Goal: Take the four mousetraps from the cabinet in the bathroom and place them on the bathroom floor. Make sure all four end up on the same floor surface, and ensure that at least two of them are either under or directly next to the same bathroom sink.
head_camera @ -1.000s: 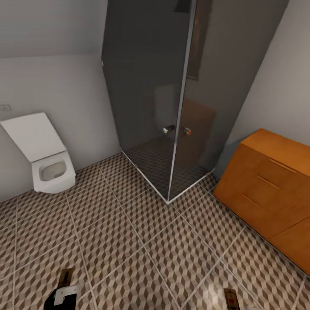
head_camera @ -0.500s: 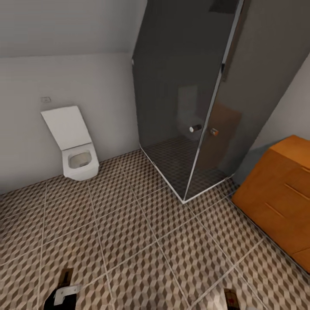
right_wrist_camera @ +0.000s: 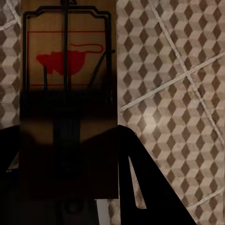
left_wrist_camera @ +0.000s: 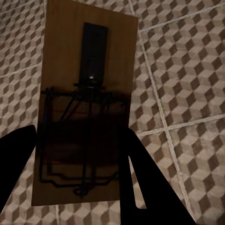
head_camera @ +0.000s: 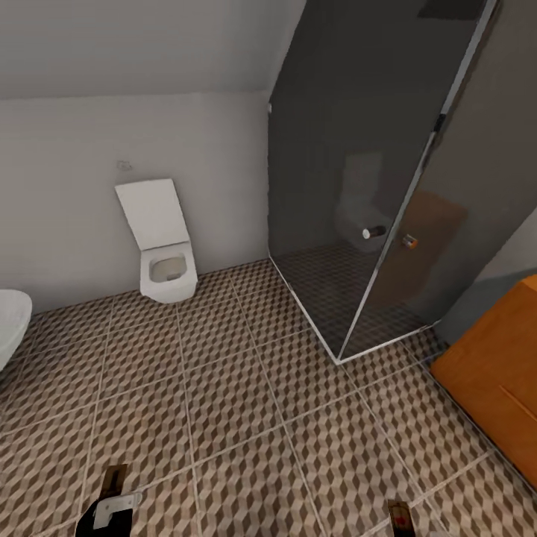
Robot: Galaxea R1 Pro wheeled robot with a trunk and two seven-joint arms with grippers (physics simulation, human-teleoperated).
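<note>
My left fingers are clamped on a mousetrap, a flat brown wooden slab with a dark wire frame and a black plate on its face, held out over the bathroom floor with its cube-patterned tiles and pale grout. My right fingers grip a second mousetrap, this one showing a red mouse print inside a red outline under its wire bar, also above the same tiling. From my head camera, the left trap pokes up at the bottom edge beside a bit of my left gripper, and the right trap shows at the bottom edge further right. Ahead, a white squarish toilet with its lid raised stands against the pale wall. The rounded rim of the white sink comes in at the left edge, well left of the toilet. The dark tinted glass shower fills the corner to the right, and the orange-brown wooden cabinet sits at the right edge just past the shower's corner, one drawer handle visible on its front.
</note>
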